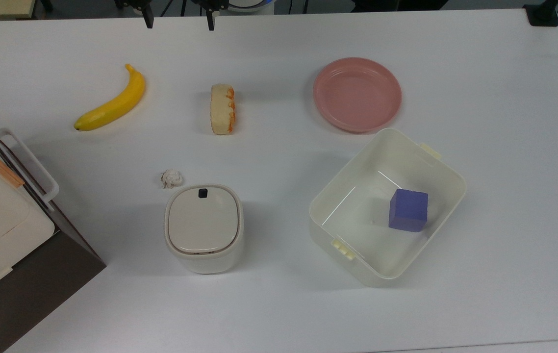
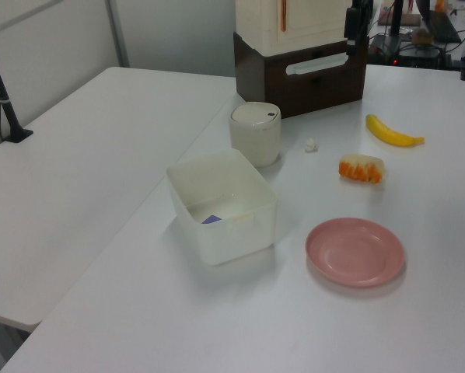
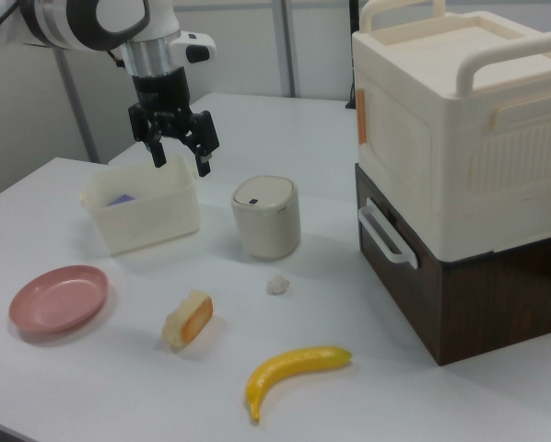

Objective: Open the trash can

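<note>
Pincer (image 3: 178,162), fingers spread and empty, hangs above the counter (image 3: 91,387); trash can (image 3: 267,217), lid closed, stands beyond; the top view crops the pincer's body.

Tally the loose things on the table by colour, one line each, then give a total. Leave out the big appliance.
Yellow: 1, the banana
Pink: 1, the plate
Purple: 1, the cube inside the tub
Cream or white: 3, the trash can, the open tub, the crumpled wad
Cream and orange: 1, the bread-like piece
Total: 7
</note>
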